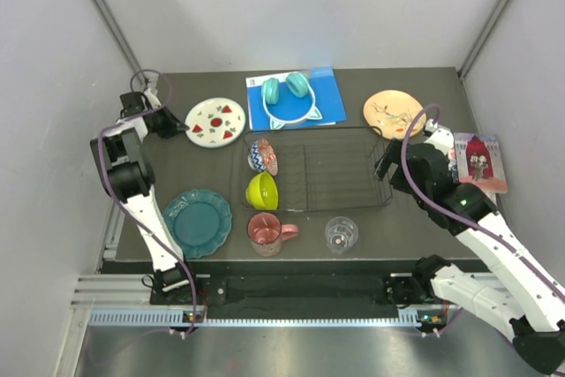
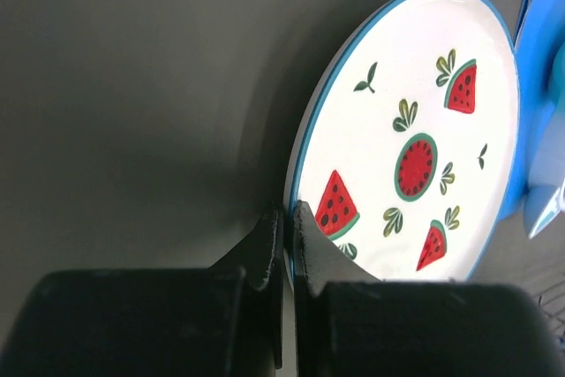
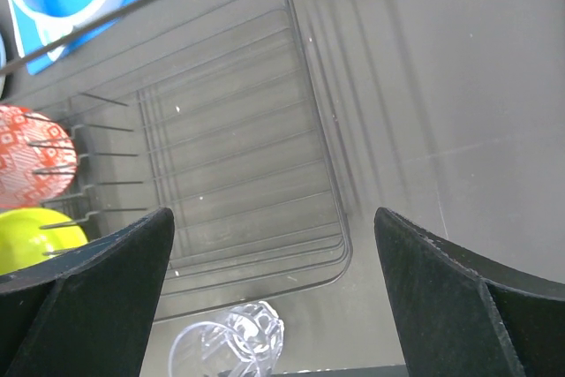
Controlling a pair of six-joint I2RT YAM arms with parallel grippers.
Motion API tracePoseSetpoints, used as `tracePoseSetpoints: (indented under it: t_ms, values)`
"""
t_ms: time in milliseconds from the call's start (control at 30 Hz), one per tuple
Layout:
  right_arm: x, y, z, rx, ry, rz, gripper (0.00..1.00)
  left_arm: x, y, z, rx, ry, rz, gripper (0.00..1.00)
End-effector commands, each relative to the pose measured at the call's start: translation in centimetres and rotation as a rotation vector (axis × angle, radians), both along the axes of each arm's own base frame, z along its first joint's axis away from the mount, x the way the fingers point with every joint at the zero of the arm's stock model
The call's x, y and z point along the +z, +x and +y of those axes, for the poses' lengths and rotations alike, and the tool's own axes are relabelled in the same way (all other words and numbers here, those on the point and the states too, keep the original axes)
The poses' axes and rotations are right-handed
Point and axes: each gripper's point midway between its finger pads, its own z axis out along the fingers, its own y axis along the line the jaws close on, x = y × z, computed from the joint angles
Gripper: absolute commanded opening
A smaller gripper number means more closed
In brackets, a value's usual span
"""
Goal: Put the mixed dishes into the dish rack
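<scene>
White plate (image 2: 415, 130), rim nipped in the left claw (image 2: 287, 227).
Its jaws are all but closed on the near rim, and the plate spreads ahead and right of them. Judged best: firm pinch, slow lift, tip it upright, then slot it between tines of the rack (image 1: 340, 174), off to the claw's right. The right claw (image 3: 274, 218) gapes wide, empty, above the rack.

Three plates lie around the one rack (image 1: 344, 169): a watermelon plate (image 1: 216, 122) off its far left corner, a floral plate (image 1: 394, 113) far right, a teal plate (image 1: 197, 221) near left. Two bowls, a lime bowl (image 1: 262, 190) and a patterned bowl (image 1: 263, 156), sit at its left end. One mug (image 1: 266, 232) and one glass (image 1: 341, 234) stand in front of it, and one set of headphones (image 1: 288, 94) and one book (image 1: 327, 94) lie behind it.
</scene>
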Motion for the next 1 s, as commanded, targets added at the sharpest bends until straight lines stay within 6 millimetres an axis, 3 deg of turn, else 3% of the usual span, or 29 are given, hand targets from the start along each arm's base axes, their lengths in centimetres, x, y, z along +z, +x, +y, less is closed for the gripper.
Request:
tracePoseSetpoints:
  t_ms: [0,33,200,567,967]
  values:
    - [0.5,0.5,1.0,0.036,0.034,-0.05,0.94,3.4,-4.0,-1.2,0.021,-0.036,0.029,0.0]
    - [0.4,0.4,1.1,0.044,0.035,-0.051,0.94,6.1,-4.3,-1.5,0.018,-0.03,-0.024,0.0]
    - [-0.1,0.5,1.7,0.074,0.048,-0.052,0.94,11.3,-6.4,-2.7,0.014,-0.066,-0.103,0.0]
    - [-0.2,-0.3,1.4,0.097,0.047,-0.067,0.94,16.6,-9.0,-2.9,0.052,-0.031,-0.183,0.0]
    - [0.0,-0.6,1.4,0.11,0.051,-0.078,0.94,26.6,-12.0,-2.6,0.081,0.164,-0.41,0.0]
